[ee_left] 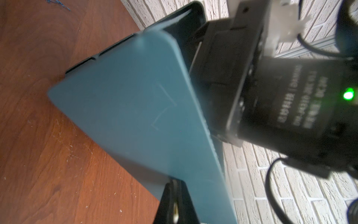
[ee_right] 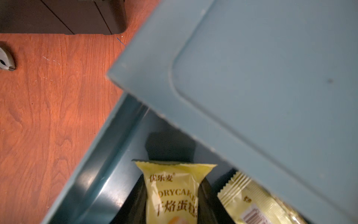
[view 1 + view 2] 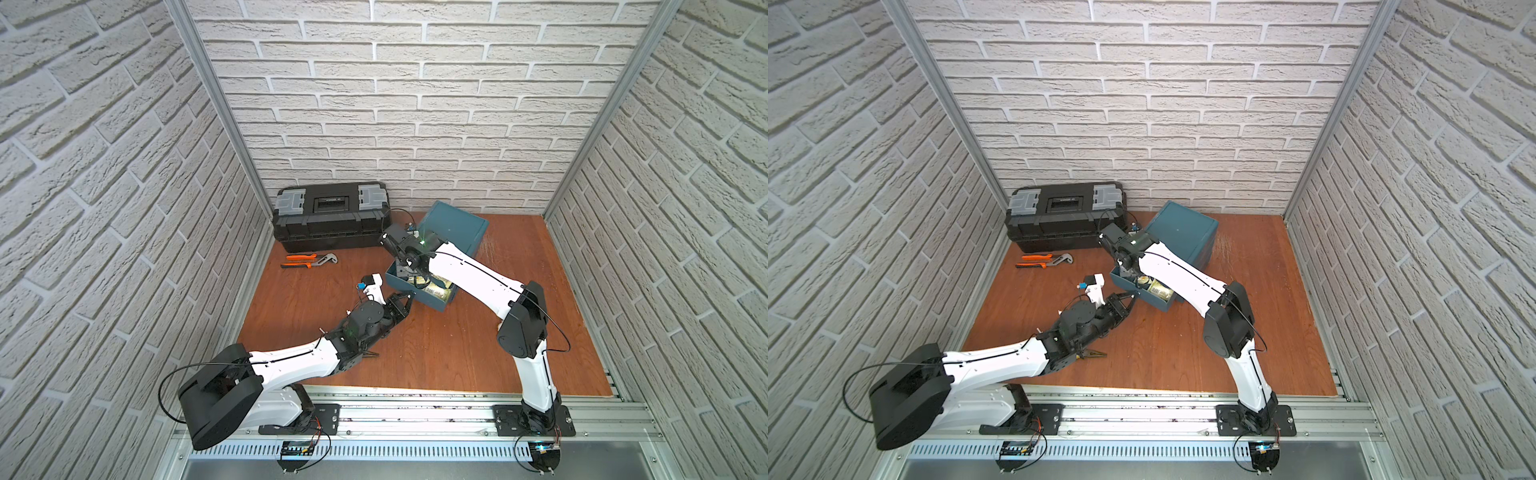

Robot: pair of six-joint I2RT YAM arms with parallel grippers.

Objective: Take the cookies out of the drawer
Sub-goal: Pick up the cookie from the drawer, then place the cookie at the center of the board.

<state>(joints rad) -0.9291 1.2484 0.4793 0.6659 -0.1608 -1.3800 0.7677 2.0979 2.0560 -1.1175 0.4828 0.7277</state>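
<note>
A teal drawer (image 3: 432,302) stands pulled out of its teal cabinet (image 3: 455,230) at the back of the wooden table. Cream cookies (image 3: 438,286) lie inside it, also seen in a top view (image 3: 1160,289). My right gripper (image 2: 172,180) reaches down into the drawer and is shut on a cream cookie packet (image 2: 174,195), with a black finger against each side. Another cream packet (image 2: 251,203) lies beside it, partly under the cabinet's edge. My left gripper (image 1: 175,182) is shut, its tips against the lower edge of the drawer front (image 1: 135,97), near the front's middle in a top view (image 3: 409,296).
A black toolbox (image 3: 330,216) stands against the back wall, left of the cabinet. Orange-handled pliers (image 3: 309,261) lie in front of it. A small pair of pliers (image 3: 1096,354) lies under my left arm. Brick walls close in three sides.
</note>
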